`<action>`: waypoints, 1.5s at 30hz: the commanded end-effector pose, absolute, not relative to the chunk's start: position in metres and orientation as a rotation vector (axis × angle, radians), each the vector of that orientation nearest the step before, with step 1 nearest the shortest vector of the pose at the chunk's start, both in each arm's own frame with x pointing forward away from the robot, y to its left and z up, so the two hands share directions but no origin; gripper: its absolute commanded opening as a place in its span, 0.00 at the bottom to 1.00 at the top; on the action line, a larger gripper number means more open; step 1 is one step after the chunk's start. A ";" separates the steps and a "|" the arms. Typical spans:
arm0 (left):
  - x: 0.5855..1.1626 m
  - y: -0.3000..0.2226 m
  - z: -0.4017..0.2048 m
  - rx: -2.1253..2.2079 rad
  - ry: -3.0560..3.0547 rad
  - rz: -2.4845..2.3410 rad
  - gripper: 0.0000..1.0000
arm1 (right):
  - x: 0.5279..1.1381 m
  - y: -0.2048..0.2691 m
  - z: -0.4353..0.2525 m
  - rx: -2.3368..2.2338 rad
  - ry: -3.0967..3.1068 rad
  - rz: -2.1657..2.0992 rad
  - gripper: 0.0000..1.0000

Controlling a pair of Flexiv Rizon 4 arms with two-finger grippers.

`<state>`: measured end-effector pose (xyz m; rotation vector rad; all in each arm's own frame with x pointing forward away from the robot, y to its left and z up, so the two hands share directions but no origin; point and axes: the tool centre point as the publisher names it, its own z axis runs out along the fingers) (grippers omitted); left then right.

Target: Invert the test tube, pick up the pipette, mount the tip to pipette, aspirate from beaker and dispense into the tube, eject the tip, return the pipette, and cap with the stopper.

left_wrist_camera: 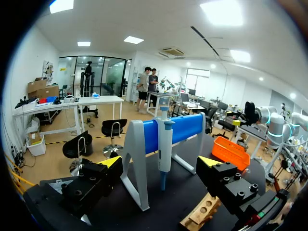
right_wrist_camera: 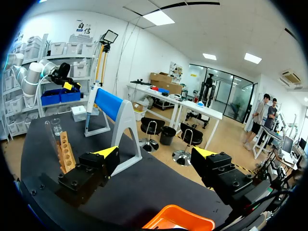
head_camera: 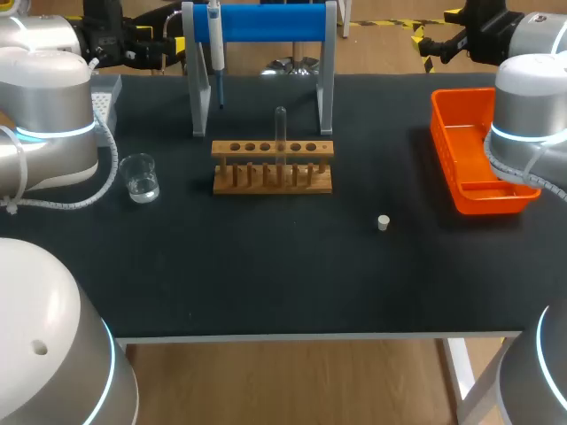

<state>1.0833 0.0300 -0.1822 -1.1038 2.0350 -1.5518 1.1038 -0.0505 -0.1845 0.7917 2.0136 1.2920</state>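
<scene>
A clear test tube stands in the wooden rack with its rounded end up; the right wrist view shows the test tube too. The blue-and-white pipette hangs on the blue stand. My left gripper is open at the table's back left, and its own view has the pipette ahead of the left gripper, apart from it. My right gripper is open at the back right, above the table; nothing lies between the fingers of the right gripper. A glass beaker holds clear liquid. A small white stopper lies alone on the mat.
An orange tray sits at the right edge, under my right arm. A grey tip box stands at the back left. The black mat is bare in front of the rack.
</scene>
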 end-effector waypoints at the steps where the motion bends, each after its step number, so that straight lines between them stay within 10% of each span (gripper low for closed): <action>1: 1.083 0.030 -0.182 -1.104 2.034 -1.551 1.00 | 1.104 -0.051 -0.185 0.792 2.014 1.292 1.00; 21: 1.083 0.030 -0.182 -1.104 2.034 -1.551 1.00 | 1.104 -0.051 -0.185 0.792 2.014 1.292 1.00; 45: 1.083 0.030 -0.182 -1.104 2.034 -1.551 1.00 | 0.929 0.023 -0.218 0.603 2.084 1.609 1.00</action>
